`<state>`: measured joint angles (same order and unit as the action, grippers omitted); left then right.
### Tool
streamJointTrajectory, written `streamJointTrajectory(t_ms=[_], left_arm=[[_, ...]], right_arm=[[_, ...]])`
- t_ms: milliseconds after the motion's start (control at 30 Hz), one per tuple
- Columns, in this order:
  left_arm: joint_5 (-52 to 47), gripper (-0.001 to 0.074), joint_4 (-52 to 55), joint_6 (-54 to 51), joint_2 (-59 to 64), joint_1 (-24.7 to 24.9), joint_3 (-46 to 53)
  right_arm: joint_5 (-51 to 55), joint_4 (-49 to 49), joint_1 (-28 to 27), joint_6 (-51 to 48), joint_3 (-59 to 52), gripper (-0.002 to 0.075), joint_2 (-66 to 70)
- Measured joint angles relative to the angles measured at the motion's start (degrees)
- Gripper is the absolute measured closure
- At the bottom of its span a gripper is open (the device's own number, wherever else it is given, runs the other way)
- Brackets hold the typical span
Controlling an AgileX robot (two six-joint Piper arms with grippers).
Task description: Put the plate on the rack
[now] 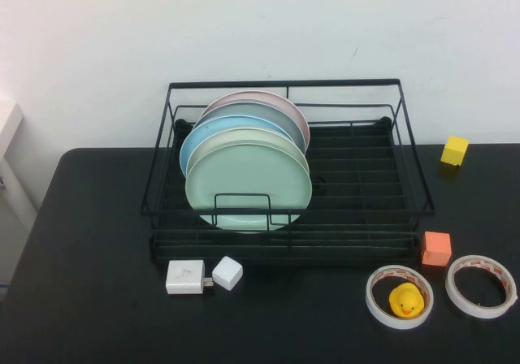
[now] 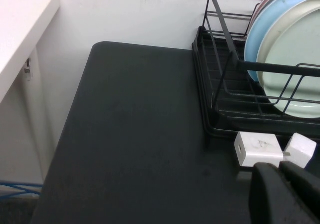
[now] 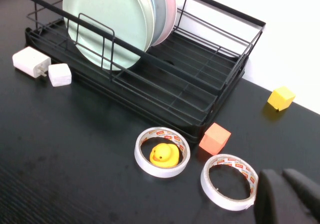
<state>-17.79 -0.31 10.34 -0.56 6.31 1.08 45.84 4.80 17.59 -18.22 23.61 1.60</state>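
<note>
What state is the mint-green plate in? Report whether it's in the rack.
In the rack: the plate stands on edge at the front of the stack. Left gripper and right gripper are away from it.

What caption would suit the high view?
Mint-green plate standing upright at the front of a row of plates in the black rack; both grippers are outside this view.

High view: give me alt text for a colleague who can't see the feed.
A mint-green plate stands upright at the front of a row of plates in a black wire rack on a black table. A rubber duck sits inside a tape roll. Neither end effector appears here.
</note>
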Motion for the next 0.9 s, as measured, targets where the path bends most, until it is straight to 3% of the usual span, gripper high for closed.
streamJointTrajectory(t_ms=[733, 900], left_arm=[[0.0, 0.0736, 0.0, 0.0, 0.0, 0.0, 0.0], [0.0, 0.0736, 0.0, 0.0, 0.0, 0.0, 0.0]], right_arm=[[0.0, 0.0, 0.0, 0.0, 0.0, 0.0725, 0.0], [-8.1, -1.3, -0.3, -2.7, -4.3, 0.0725, -0.4]])
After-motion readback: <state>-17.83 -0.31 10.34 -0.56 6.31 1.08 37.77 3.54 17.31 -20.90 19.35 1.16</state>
